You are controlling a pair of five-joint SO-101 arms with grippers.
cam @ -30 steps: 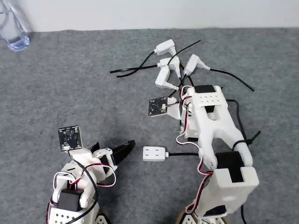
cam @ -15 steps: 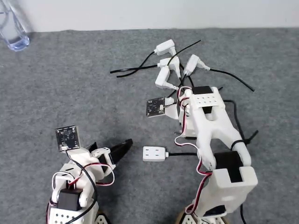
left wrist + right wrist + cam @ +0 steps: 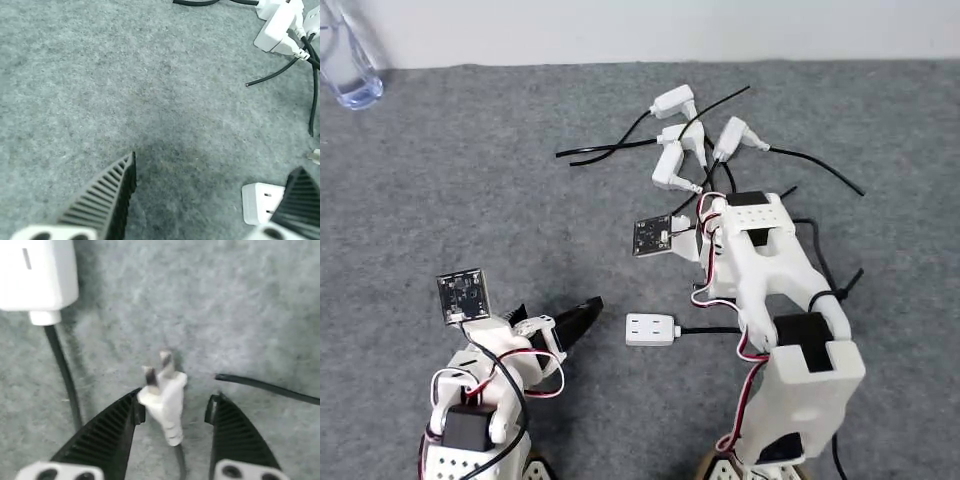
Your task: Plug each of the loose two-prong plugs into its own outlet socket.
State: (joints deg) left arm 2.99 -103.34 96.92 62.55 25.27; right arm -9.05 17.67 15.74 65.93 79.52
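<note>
The right gripper point(image 3: 176, 401) hangs open over the middle of the table, with a white plug point(image 3: 162, 402) lying between its fingers. The left gripper point(image 3: 215, 167) is open too, near the front edge, just beside the white socket block point(image 3: 651, 328). More plugs point(image 3: 667, 168) lie toward the far edge.

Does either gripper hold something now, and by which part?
Nothing is held. The right gripper is open around a white plug, not closed on it; the left gripper is open and empty.

We see soft, even, bright light across the grey carpet point(image 3: 440, 180); faint shadows lie close beside the white plugs point(image 3: 672, 101).
</note>
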